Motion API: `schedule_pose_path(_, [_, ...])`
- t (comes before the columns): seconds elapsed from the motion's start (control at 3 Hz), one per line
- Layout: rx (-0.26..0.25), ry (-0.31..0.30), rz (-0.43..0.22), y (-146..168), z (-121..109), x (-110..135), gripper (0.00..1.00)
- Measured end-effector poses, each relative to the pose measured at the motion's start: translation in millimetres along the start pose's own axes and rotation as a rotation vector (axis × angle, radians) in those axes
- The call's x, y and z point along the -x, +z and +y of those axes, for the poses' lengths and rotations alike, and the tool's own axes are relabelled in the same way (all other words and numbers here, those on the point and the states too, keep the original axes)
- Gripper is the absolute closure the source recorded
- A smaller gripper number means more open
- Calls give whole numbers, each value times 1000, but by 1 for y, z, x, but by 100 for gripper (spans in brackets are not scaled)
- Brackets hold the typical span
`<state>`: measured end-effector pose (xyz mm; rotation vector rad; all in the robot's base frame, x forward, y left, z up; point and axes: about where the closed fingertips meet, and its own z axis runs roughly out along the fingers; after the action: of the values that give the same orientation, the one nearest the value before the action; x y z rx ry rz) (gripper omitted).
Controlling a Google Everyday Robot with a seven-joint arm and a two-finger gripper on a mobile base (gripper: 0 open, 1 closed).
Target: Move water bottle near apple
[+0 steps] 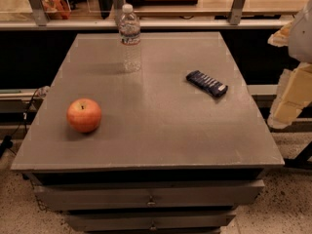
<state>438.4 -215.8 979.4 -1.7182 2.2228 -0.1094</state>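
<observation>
Looking down on the bench (161, 126) from its front, we see a grey top with three things on it. The bottle (130, 38) stands upright near the back edge, left of the middle, with its white cap on and its label band high on the body. The apple (84, 115) sits near the front left corner, stem dimple up, well apart from the bottle, with bare bench between them. A dark blue bar (206, 83) with pale markings lies flat and angled on the right half, apart from both. The claw (288, 95) shows at the right edge of the view, pale cream, beyond the bench's right side. It touches nothing on the bench, and it is wide open. Below the top, drawers (151, 195) with small pulls face us, above a speckled floor (287, 208).
</observation>
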Motion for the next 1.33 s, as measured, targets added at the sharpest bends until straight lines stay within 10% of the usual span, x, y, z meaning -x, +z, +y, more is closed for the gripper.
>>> schedule_pose_path(0.67, [-28,-13,-100,15,-30,28,0])
schedule_pose_path(1.33, [-20,66,-410,91,-121,115,0])
